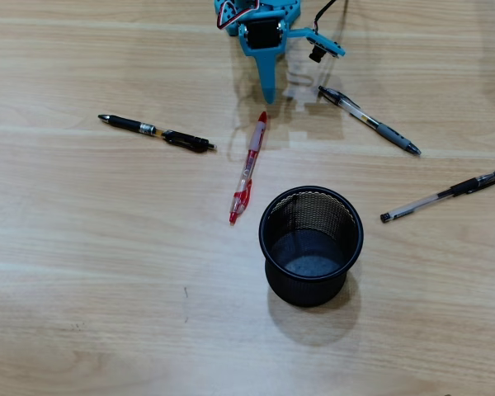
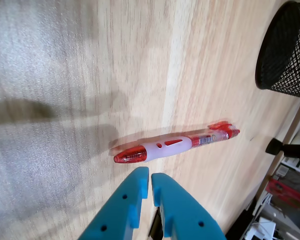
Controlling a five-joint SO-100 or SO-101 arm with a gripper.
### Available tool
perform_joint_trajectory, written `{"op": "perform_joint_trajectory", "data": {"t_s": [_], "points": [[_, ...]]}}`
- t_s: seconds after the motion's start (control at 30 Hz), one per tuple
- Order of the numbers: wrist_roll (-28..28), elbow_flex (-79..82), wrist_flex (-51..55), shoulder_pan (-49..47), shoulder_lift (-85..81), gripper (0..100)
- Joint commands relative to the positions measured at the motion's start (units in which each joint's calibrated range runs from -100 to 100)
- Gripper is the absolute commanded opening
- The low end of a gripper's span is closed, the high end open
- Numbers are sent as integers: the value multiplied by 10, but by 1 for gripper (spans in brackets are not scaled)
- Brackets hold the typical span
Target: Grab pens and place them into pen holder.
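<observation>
Wooden table (image 1: 82, 272) bearing everything. Black mesh pen holder (image 1: 311, 245) sitting upright, empty inside, near red pen's tip. Blue gripper (image 2: 150, 180) hovering just beside red pen (image 2: 176, 146), fingers nearly closed, gripping nothing; wrist view alone showing that. Overhead view showing four pens lying flat: red pen, black pen (image 1: 157, 133), grey-grip pen (image 1: 369, 120), capped black pen (image 1: 442, 195).

An office or lab desk is suggested. A pale wood-grain table (image 1: 82, 272) is seen, with four pens, among them a red pen (image 1: 247, 169), scattered round a black mesh holder (image 1: 311, 245). In the wrist view, past the table's edge, shelving or boxes (image 2: 285, 192) can be made out, though too blurred to be identified.
</observation>
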Motion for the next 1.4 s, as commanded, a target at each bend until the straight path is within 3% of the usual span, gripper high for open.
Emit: {"op": "perform_joint_trajectory", "data": {"t_s": [0.0, 0.77, 1.0, 1.37], "points": [[1, -3, -4, -1, -8, 2], [1, -3, -4, 0, -8, 2], [0, -2, -4, 101, -8, 2], [0, -2, -4, 106, -8, 2]]}}
